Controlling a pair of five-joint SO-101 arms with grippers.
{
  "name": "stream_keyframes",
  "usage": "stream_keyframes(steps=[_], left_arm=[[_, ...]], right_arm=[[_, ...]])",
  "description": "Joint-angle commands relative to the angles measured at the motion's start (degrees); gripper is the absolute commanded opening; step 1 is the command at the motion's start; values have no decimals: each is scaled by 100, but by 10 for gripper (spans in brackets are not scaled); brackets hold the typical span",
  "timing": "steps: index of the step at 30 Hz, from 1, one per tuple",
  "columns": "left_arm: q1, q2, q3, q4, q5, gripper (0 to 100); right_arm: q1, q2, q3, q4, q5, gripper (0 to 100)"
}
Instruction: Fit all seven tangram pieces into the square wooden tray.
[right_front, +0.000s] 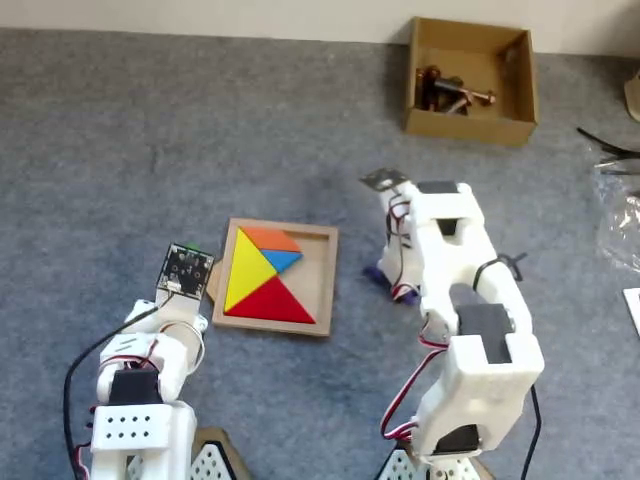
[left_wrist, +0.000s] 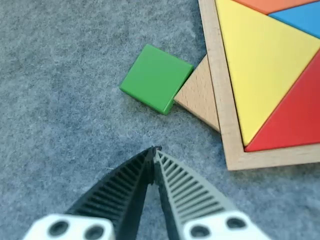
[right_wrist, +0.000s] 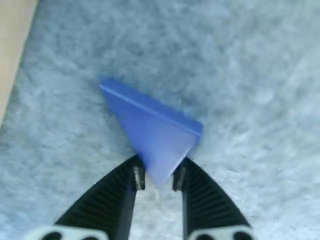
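Left gripper (left_wrist: 154, 154) pressed together near green square (left_wrist: 156, 77); right gripper (right_wrist: 156, 180) pinching blue triangle (right_wrist: 150, 130) corner — beside tray (right_front: 329, 280).

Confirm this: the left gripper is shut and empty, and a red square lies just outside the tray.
Wrong colour: the square is green, not red, as the left wrist view shows. The left gripper is shut and empty, and the square lies just outside the tray.

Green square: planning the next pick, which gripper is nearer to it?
Left. The left gripper hovers just beside the green square; the right gripper is beyond the tray, holding a blue triangle.
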Motion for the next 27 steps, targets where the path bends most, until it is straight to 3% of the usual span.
stream_keyframes(steps=[1,14,22,27], left_arm=[[66,-84,127,18,-44,7],[66,-84,127,18,-44,7],[66,-84,127,18,-44,7],[66,-84,127,18,-44,7]], right_arm=[[-215,-22,-127,110,88,5],[-180,-22,-1332,1525,88,39],[-224,-22,-1622,1578,1055,242],[-233,-22,-1631,1578,1495,288]])
